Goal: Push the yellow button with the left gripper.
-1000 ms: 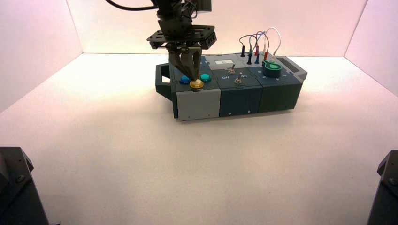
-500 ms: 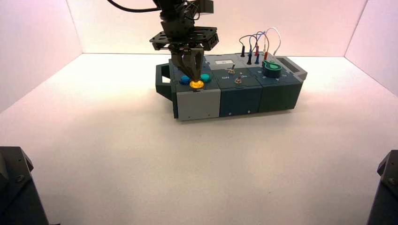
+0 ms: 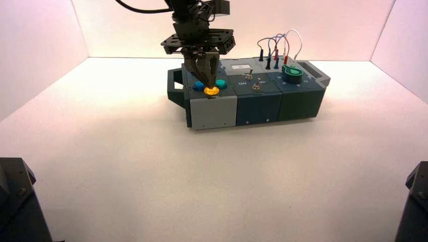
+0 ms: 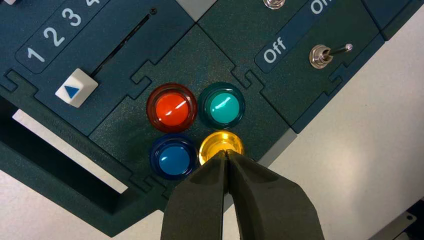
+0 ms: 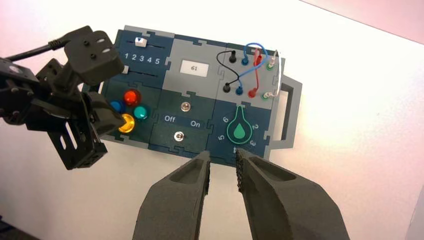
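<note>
Touching the glowing yellow button (image 3: pixel 211 91) at the box's (image 3: pixel 213 112) near left, the left gripper (image 3: pixel 209 86) is fully closed, holding nothing.

Pinkish walls (image 3: pixel 227 38) – pale tbl (image 3: pixel 151 176)

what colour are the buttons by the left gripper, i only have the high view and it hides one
Observer: The hidden one is a red-orange button, beside the green button.
Operator: and the left gripper's fingers, open or shut
Observer: Shut: the left gripper has its two fingers together, tips over the yellow button.
Operator: what does the little display read
Observer: The display on the grey panel reads 61.
</note>
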You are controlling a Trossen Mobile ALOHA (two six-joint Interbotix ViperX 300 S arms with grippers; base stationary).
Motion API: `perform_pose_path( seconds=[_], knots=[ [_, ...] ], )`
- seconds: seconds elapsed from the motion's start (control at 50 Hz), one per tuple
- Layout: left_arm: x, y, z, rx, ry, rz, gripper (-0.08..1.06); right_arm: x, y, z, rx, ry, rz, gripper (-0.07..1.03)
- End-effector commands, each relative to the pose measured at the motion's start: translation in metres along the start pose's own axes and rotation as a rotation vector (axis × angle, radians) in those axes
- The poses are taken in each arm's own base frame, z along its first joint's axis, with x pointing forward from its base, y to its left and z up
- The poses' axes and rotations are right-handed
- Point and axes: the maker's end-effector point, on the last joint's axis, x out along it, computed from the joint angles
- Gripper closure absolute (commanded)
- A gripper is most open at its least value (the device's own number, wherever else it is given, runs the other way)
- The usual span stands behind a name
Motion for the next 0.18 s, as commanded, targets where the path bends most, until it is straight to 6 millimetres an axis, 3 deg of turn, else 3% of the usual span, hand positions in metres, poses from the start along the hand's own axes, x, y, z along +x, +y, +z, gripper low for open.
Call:
perform_pose_path(
  seconds=[0.02, 0.18],
  knots=[
    [-0.0044, -0.0040, 0.0037, 0.015, -0.013, -0.001, 1.00, -0.0114, -0.0018, 0.0049, 0.005, -0.040, -0.004, 0.66],
    [-0.0044, -0.0040, 0.0047, 0.015, -0.015, -0.001, 1.00, -0.0138, -0.0021, 0.0024, 0.005, -0.045, -0.005, 0.66]
  ],
)
